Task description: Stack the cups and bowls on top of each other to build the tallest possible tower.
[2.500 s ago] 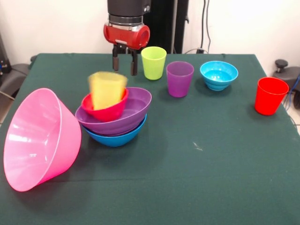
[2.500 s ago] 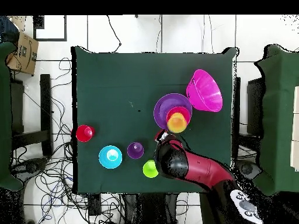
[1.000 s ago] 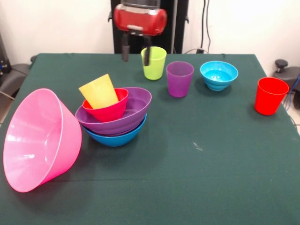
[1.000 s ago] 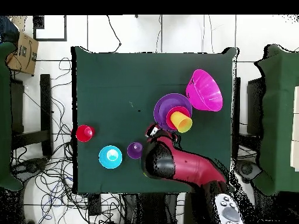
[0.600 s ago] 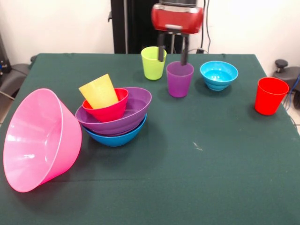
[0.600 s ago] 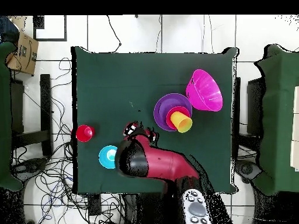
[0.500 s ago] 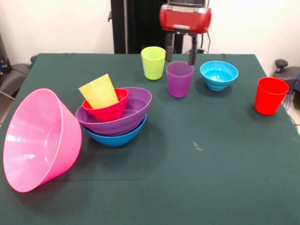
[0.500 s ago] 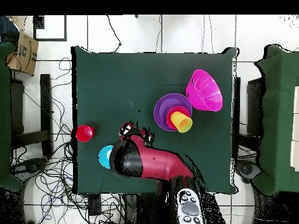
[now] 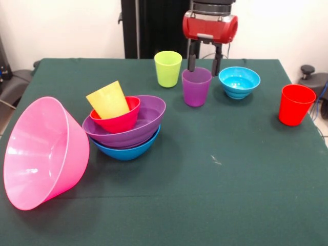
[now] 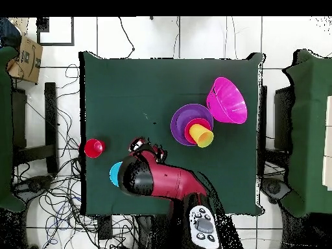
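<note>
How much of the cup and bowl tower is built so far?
Built: medium blue plastic bowl at the bottom, large purple bowl in it, small red bowl next, and the yellow plastic cup leaning on top. In hand: nothing; the open pincer hangs by the translucent purple cup. Left: that cup, lime green cup, red cup, light blue bowl and tipped pink bowl.

Bright, even light, soft shadows, glare on pink bowl (image 9: 43, 154)
</note>
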